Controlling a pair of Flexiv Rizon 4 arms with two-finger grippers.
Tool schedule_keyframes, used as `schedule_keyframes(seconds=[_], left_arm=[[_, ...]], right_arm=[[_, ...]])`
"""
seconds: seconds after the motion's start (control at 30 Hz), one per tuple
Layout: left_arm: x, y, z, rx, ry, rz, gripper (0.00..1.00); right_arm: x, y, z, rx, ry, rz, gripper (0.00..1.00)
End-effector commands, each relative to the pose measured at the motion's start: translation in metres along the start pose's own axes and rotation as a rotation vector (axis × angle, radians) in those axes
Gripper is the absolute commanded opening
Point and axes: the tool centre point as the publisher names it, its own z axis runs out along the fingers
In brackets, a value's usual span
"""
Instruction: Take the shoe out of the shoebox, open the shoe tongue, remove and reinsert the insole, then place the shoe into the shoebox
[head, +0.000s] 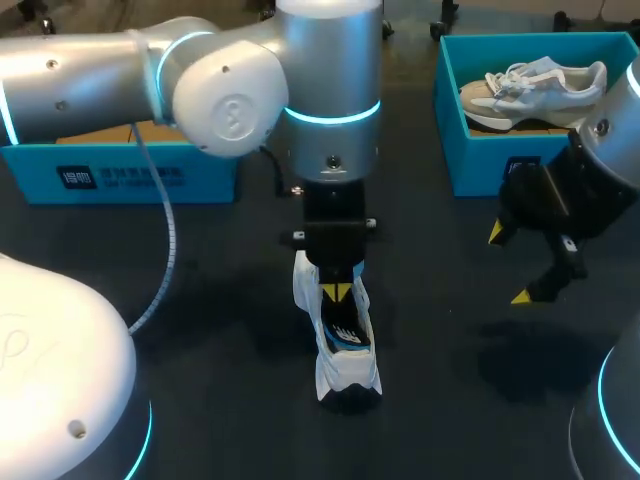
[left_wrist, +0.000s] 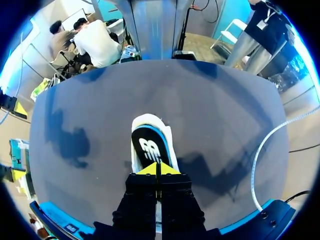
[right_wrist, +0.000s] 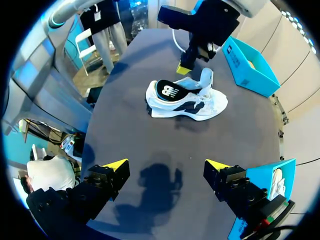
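Head view: R shoebox (head: 452, 150) holds a grey-white sneaker (head: 535, 88); L shoebox (head: 120, 178) shows brown inside. White shoe (head: 347, 376) lies mid worktop (head: 450, 340), dark insole (head: 346, 331) poking out. L wrist: my L fingers (left_wrist: 156, 169) are shut above the insole. R wrist: my R fingers (right_wrist: 116, 165) are spread, empty.

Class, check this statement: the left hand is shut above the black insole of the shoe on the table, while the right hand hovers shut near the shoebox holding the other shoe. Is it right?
No. The right hand hovers open, not shut, as the right wrist view shows. The rest stands: left hand shut above the black insole of the shoe, shoebox holding the other shoe.
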Motion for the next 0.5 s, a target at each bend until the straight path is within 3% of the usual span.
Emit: schedule_keyframes(seconds=[0.03, 0.5], left_arm=[[-0.003, 0.0, 0.003, 0.031, 0.003, 0.016, 0.0], [0.003, -0.012, 0.038, 0.107, 0.005, 0.098, 0.0]], right_arm=[[-0.001, 0.0, 0.002, 0.003, 0.001, 0.0, 1.0], [-0.001, 0.0, 0.002, 0.003, 0.001, 0.0, 1.0]])
